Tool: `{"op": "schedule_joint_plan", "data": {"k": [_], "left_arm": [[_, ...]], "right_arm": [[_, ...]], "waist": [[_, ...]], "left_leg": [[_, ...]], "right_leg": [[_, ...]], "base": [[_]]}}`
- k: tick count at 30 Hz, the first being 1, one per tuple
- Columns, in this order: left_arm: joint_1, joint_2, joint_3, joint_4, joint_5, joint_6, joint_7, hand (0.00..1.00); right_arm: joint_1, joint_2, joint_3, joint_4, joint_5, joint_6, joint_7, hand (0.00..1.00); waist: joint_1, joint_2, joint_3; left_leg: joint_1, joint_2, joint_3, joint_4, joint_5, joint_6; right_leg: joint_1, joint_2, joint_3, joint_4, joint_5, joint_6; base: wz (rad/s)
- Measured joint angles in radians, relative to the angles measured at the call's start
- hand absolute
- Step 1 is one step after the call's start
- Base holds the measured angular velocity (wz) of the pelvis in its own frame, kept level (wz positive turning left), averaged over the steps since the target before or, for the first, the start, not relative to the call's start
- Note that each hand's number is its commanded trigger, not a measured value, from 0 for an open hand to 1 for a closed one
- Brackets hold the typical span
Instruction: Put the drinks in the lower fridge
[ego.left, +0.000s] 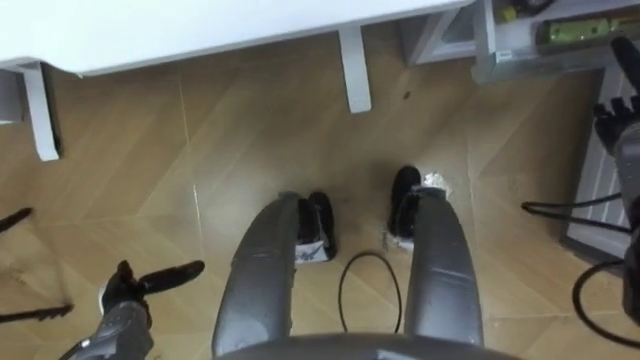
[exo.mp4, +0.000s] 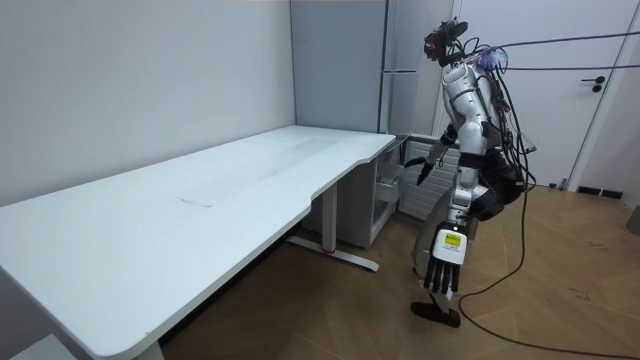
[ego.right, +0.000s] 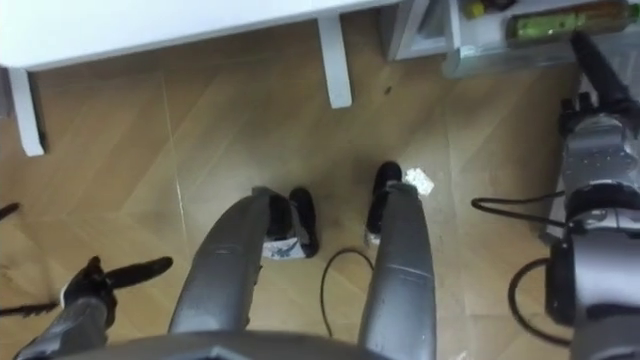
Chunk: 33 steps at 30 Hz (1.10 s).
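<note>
A green bottle (ego.right: 565, 22) lies on its side in a clear shelf (ego.right: 480, 62) of the opened lower fridge (exo.mp4: 392, 190), at the top right of the eye views. A yellow-topped item (ego.left: 512, 12) sits beside it. My right hand (ego.right: 597, 105) is raised just below that shelf with straight fingers pointing mostly down, and it holds nothing. Hanging low at the lower left over the wooden floor, my left hand (ego.left: 130, 295) is open and empty. In the room view I stand to the right of the white desk (exo.mp4: 200, 200) and the tall grey fridge (exo.mp4: 400, 60).
The white desk's edge (ego.left: 200, 30) runs across the top, with its legs (ego.left: 352, 70) on the floor ahead of my feet. A white slatted panel (ego.left: 595, 190) stands at the right. A small white scrap (ego.left: 435, 182) lies on the floor.
</note>
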<state>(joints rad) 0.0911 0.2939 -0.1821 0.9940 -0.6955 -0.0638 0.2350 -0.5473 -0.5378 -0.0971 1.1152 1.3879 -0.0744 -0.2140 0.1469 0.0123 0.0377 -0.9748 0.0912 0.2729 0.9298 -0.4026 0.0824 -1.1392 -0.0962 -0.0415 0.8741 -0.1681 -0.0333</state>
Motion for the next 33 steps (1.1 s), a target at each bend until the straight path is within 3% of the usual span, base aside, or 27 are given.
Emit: {"op": "schedule_joint_plan", "data": {"k": [4,8,24,30,33], "left_arm": [[0.003,0.014,0.0,-0.001,0.001,0.006,0.0,0.0],[0.004,0.014,-0.001,-0.003,0.0,0.011,-0.001,0.0],[0.017,0.024,-0.009,-0.006,-0.001,0.019,-0.008,0.0],[0.068,0.056,-0.009,-0.06,0.0,0.04,-0.032,0.0],[0.092,0.081,-0.016,-0.094,-0.001,0.045,-0.033,0.0]], "right_arm": [[-0.042,-0.033,0.04,-0.037,-0.018,0.0,-0.001,0.0],[-0.061,-0.042,0.077,-0.041,-0.019,0.001,-0.001,0.0],[-0.061,-0.05,0.124,-0.095,0.058,-0.031,-0.02,0.0],[-0.061,-0.049,0.166,-0.095,0.118,-0.064,-0.058,0.0],[-0.062,-0.049,0.173,-0.095,0.153,-0.093,-0.086,0.0]], "waist": [[-0.004,0.002,-0.0002],[-0.007,0.002,-0.0001],[-0.004,-0.003,0.0026],[0.018,-0.005,0.0037],[0.032,-0.005,0.0035]], "left_leg": [[-0.029,-0.001,-0.002,0.037,-0.018,-0.007],[-0.042,0.0,-0.002,0.06,-0.028,-0.014],[-0.093,0.001,-0.015,0.077,-0.022,-0.025],[-0.107,0.001,-0.035,0.074,-0.012,-0.038],[-0.123,0.0,-0.055,0.068,0.0,-0.048]], "right_leg": [[-0.039,-0.026,-0.02,0.058,-0.032,-0.016],[-0.06,-0.031,-0.02,0.093,-0.049,-0.025],[-0.106,-0.061,-0.056,0.115,-0.051,-0.047],[-0.103,-0.062,-0.071,0.106,-0.047,-0.057],[-0.1,-0.078,-0.106,0.094,-0.048,-0.06]], "base": [[0.07],[0.03],[0.02],[0.04],[0.13]]}}
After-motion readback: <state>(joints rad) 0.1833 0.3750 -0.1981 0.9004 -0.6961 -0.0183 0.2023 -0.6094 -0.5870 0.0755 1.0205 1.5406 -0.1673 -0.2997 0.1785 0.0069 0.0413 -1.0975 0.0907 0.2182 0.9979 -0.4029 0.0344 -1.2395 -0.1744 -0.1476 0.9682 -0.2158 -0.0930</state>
